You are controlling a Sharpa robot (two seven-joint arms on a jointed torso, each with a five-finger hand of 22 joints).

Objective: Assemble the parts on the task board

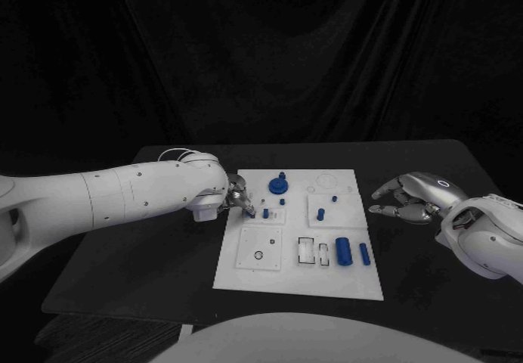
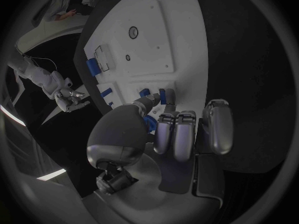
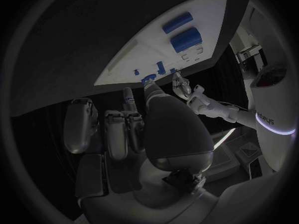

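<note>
text: faint lettering on white robot body (image 3: 269, 115) | not clearly legible | task board: no readable marks

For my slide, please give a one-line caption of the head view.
Left hand works at the task board among blue parts; right hand hovers beside the board, holding nothing.

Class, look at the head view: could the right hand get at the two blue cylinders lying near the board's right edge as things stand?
Probably yes. The right hand hovers off the task board, holding nothing, and the blue cylinders lie on its side with nothing between.
</note>
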